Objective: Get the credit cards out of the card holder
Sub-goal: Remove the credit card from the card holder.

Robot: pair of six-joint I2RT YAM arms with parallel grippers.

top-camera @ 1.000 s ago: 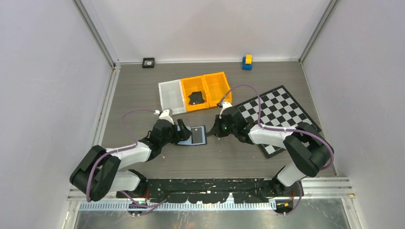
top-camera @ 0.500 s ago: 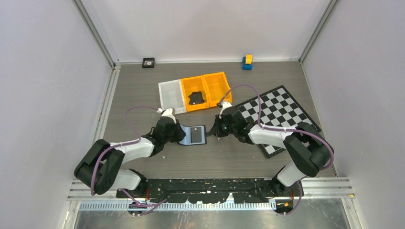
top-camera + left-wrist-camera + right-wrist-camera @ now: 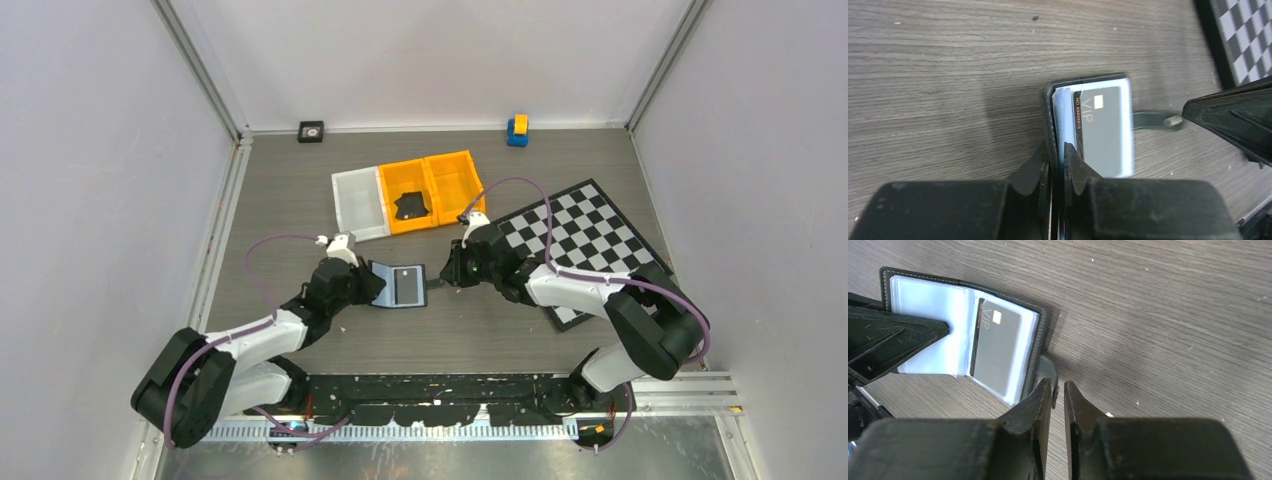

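Left wrist view showed the left gripper [image 3: 1057, 150] pinched tight on one flap of the open card holder [image 3: 1048, 102]. The right gripper [image 3: 1058, 387] was open only a crack at the strap tab [image 3: 1045, 371]; I could not tell if it held it. The best way was to keep the holder flat and slide the grey credit card [image 3: 1103, 135] out sideways. Around them were the wood table [image 3: 300, 180], orange bins [image 3: 455, 180] and a checkered board [image 3: 600, 220].
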